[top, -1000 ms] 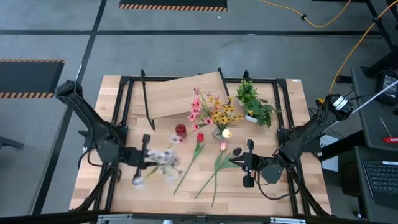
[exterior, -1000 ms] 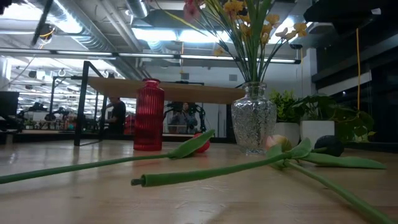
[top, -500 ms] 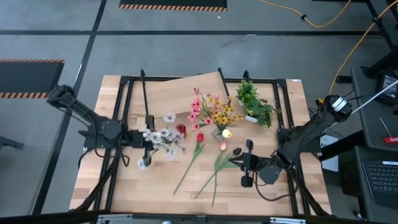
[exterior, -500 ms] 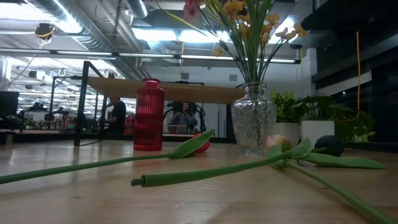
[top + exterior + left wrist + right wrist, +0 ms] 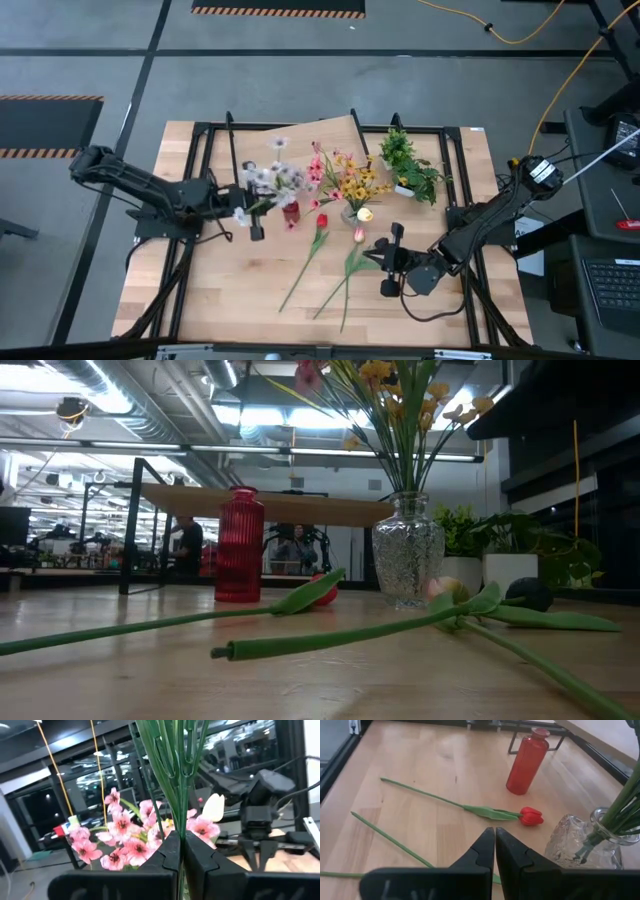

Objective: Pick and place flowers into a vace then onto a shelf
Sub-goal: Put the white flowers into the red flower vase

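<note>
My left gripper (image 5: pixel 256 206) (image 5: pixel 181 845) is shut on a bunch of white-headed flowers (image 5: pixel 270 178), carried above the table just left of the red vase (image 5: pixel 290 211) (image 5: pixel 240 545). A clear glass vase (image 5: pixel 408 560) (image 5: pixel 349 212) holds pink and yellow flowers (image 5: pixel 340 178). A red tulip (image 5: pixel 530 815) (image 5: pixel 320 222), a pink one (image 5: pixel 358 235) and a dark one (image 5: pixel 380 243) lie flat on the tabletop. The shelf (image 5: pixel 290 150) stands at the far side. My right gripper (image 5: pixel 384 268) (image 5: pixel 495 840) is shut on nothing, above the tulips' right. My left gripper pinches the bunch's green stems (image 5: pixel 180 817) together between its two fingers (image 5: pixel 165 855). The fingers come in about level from the table's left and lie across the stems. The bunch is lifted clear of the table, its white heads (image 5: pixel 272 176) beside the red vase.
A bushy green potted plant (image 5: pixel 410 168) stands at the far right beside the glass vase. The shelf's black legs (image 5: pixel 232 150) rise behind the red vase. Long tulip stems (image 5: pixel 330 643) lie across the table's near middle. Bare wood (image 5: pixel 200 290) shows at the near left.
My left gripper has swung from the table's near left toward the far edge and the right, turning as it went, and has carried the white bunch, still gripped and clear of the table, up beside the red vase. My right gripper has drifted slightly toward the left.
</note>
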`<action>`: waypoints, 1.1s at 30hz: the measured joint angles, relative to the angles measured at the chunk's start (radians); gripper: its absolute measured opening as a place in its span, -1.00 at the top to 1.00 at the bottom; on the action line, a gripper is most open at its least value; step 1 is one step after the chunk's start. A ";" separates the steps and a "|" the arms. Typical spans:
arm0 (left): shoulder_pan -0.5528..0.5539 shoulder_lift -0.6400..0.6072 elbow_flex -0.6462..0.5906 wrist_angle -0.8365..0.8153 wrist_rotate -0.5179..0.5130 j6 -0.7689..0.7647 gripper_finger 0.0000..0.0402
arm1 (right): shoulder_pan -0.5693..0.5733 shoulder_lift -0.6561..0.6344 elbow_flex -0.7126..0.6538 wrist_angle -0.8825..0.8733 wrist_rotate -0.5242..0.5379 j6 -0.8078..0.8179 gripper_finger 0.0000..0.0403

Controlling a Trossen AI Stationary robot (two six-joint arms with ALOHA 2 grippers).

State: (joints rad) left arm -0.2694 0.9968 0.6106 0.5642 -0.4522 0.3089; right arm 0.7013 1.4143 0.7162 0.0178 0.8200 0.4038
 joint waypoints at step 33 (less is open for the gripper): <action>0.112 0.039 -0.364 0.570 0.009 -0.102 0.98 | -0.061 0.000 0.000 0.000 0.000 0.003 0.90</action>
State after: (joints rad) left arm -0.1574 1.0363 0.2470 1.1337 -0.4432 0.2072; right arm 0.6401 1.4143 0.7162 0.0177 0.8204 0.4072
